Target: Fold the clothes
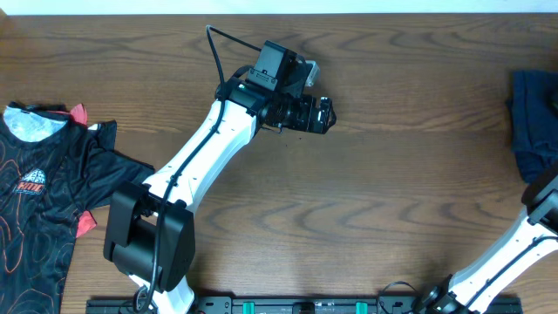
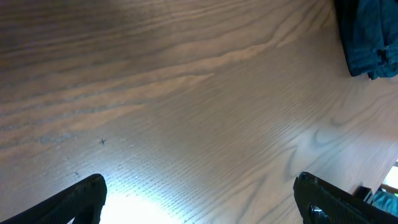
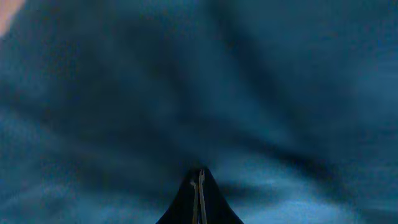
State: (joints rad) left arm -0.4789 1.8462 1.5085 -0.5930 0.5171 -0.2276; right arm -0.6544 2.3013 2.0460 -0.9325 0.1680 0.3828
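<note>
Brown wood-grain tabletop point(image 1: 392, 174) lies under both arms. The left gripper point(image 1: 323, 114) hangs over bare wood, jaws spread wide. The right gripper point(image 3: 199, 196) has its tips pressed together above the soft, rumpled navy clothes point(image 1: 534, 122) at the table's right edge. A black printed jersey point(image 1: 44, 201) lies far left.

On brown wood table point(image 1: 392, 174): navy clothes point(image 1: 534, 122) at right edge, black printed shirt point(image 1: 44, 201) at left edge.

Open tabletop point(image 1: 392, 174) lies between black jersey point(image 1: 35, 209) and navy clothes point(image 1: 536, 122).
</note>
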